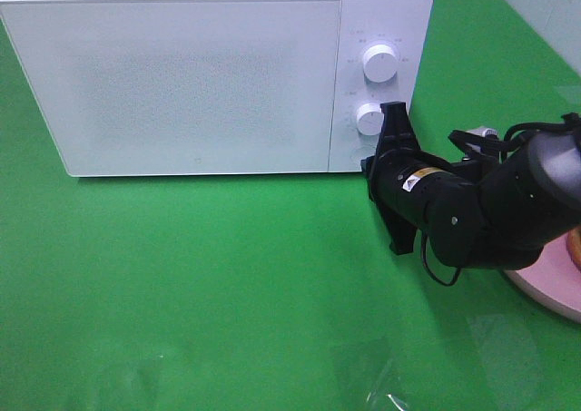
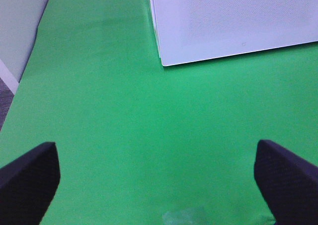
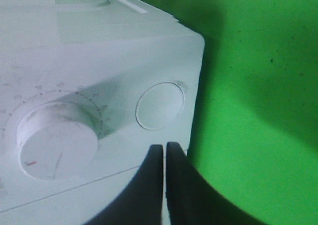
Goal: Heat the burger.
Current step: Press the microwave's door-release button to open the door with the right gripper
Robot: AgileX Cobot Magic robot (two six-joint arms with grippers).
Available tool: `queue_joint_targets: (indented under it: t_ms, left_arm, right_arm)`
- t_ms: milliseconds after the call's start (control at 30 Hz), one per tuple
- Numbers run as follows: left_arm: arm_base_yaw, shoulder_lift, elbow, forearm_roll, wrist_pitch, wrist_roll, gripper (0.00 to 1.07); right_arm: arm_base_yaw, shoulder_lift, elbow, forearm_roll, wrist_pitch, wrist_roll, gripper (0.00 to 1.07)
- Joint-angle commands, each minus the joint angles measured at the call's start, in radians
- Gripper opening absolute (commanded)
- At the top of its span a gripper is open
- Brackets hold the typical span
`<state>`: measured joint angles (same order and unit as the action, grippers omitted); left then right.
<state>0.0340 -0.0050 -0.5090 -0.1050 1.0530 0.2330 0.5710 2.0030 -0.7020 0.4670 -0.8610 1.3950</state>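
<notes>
The white microwave [image 1: 191, 75] stands at the back with its door shut. My right gripper [image 1: 394, 113] is shut and empty, its tips just in front of the control panel next to the lower knob [image 1: 369, 119]. In the right wrist view the shut fingertips [image 3: 163, 148] sit just short of the round door button [image 3: 160, 106], with a knob [image 3: 57, 145] beside it. Only an orange sliver of the burger [image 1: 576, 246] shows at the right edge, on the pink plate [image 1: 554, 288], mostly cut off by the picture's edge. My left gripper [image 2: 156, 153] is open and empty above the green cloth.
The upper knob [image 1: 379, 62] sits above the lower one on the panel. A green cloth [image 1: 227, 275] covers the table. The microwave's left front corner [image 2: 164, 61] lies ahead of my left gripper. A grey wall [image 2: 20, 26] borders the table's left side.
</notes>
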Motion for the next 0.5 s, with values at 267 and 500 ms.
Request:
queue_joint_targets:
  t_ms: [267,500]
  left_arm:
    - [0.003,-0.02,0.003,-0.005,-0.006,-0.004,1.0]
    - [0.003,-0.02,0.003,-0.005,-0.006,-0.005,1.0]
  right_arm:
    - [-0.045,0.052,-0.069,-0.06,0.026,0.039,0.0]
    - [-0.046,0.082,-0.094,-0.055,0.017,0.07,0.0]
